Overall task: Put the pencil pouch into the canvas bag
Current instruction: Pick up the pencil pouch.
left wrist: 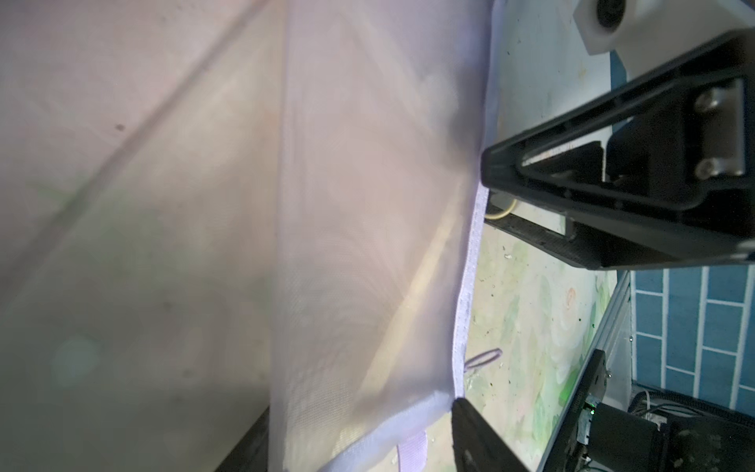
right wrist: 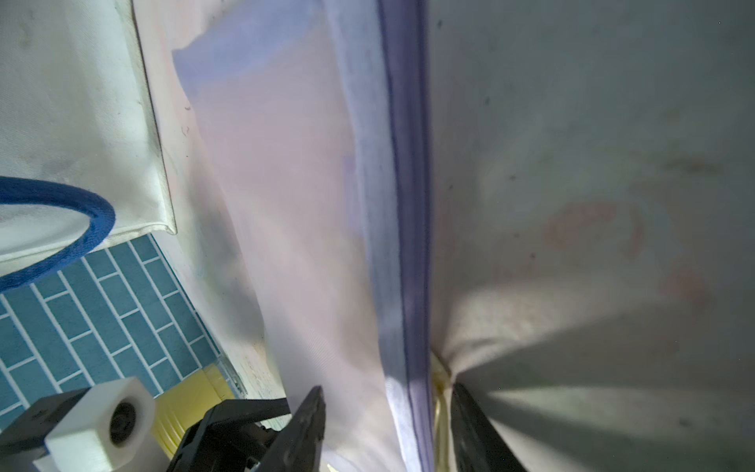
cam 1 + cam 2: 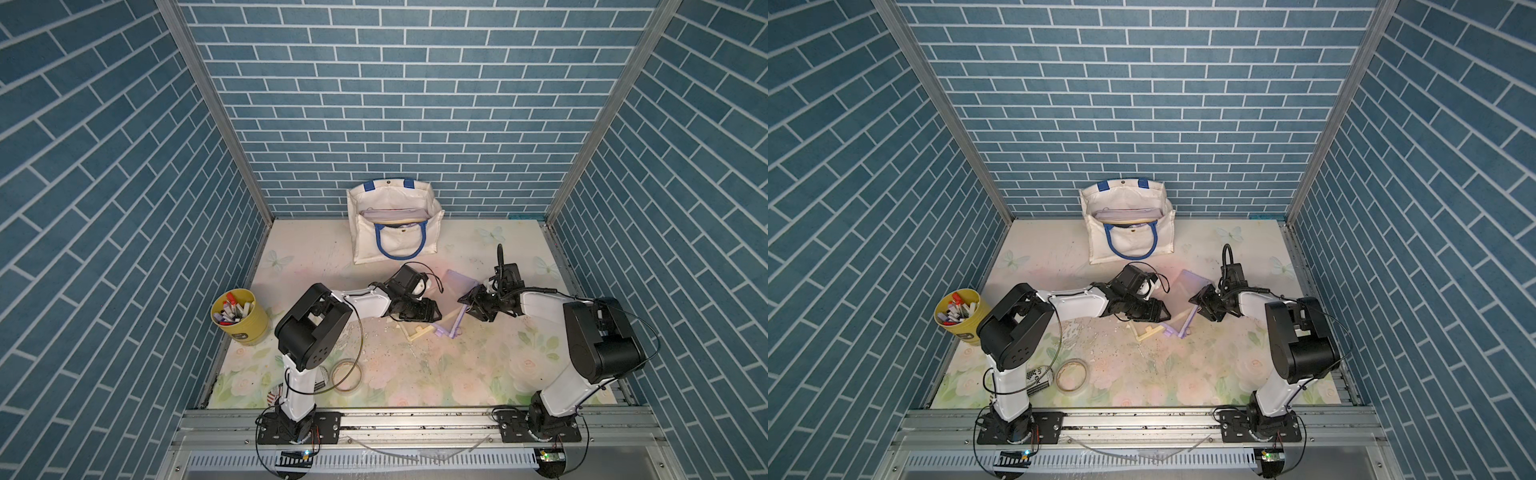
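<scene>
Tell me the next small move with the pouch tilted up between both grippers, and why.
Probably close the left gripper on the pouch before lifting. The right gripper seems part open around the zip side, the pouch sits tilted between them, and the bag stands open behind.

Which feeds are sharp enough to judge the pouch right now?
Both top views: sharp, evenly lit, pencil pouch crisp. Left wrist: pouch too close, soft and hazy. Right wrist: pouch smeared, hard shadow by the jaws.

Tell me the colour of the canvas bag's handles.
Blue. The handles show best in a top view.
</scene>
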{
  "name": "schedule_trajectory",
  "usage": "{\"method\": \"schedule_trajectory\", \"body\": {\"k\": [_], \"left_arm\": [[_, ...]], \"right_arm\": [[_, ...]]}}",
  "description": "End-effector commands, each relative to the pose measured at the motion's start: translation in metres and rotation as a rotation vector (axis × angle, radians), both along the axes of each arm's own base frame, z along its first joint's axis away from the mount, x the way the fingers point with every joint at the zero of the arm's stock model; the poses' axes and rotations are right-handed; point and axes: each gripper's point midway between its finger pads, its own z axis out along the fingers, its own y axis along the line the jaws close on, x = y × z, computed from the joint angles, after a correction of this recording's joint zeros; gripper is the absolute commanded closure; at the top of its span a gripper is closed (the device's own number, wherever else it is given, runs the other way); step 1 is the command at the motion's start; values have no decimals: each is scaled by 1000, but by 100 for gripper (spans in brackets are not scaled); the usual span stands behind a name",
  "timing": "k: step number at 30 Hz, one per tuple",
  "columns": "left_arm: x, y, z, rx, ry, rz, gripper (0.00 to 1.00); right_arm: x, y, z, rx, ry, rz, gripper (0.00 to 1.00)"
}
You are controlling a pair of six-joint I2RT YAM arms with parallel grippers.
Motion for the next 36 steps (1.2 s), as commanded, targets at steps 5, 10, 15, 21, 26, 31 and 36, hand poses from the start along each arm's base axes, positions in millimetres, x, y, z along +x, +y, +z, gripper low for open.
{"method": "schedule_trajectory", "body": {"k": [5, 10, 15, 21, 26, 31, 36], "left_arm": [[7, -31, 32, -173, -35, 7, 41], [12, -46, 43, -282, -26, 15, 61], [12, -51, 48, -318, -18, 12, 88], [5, -48, 61, -349, -18, 1, 97], [3, -42, 78, -378, -39, 1, 100], [9, -37, 103, -433, -73, 6, 100], [14, -30, 134, -479, -143, -10, 100]], "right_arm": [[-5, 4, 7, 49, -7, 0, 50], [-10, 4, 15, 65, -37, 5, 51], [-8, 5, 28, 92, -102, -1, 61], [-2, 8, 53, 136, -191, -7, 69], [0, 10, 77, 164, -260, -6, 75], [-2, 12, 89, 189, -275, 3, 62], [-5, 10, 98, 185, -279, -6, 42]]}}
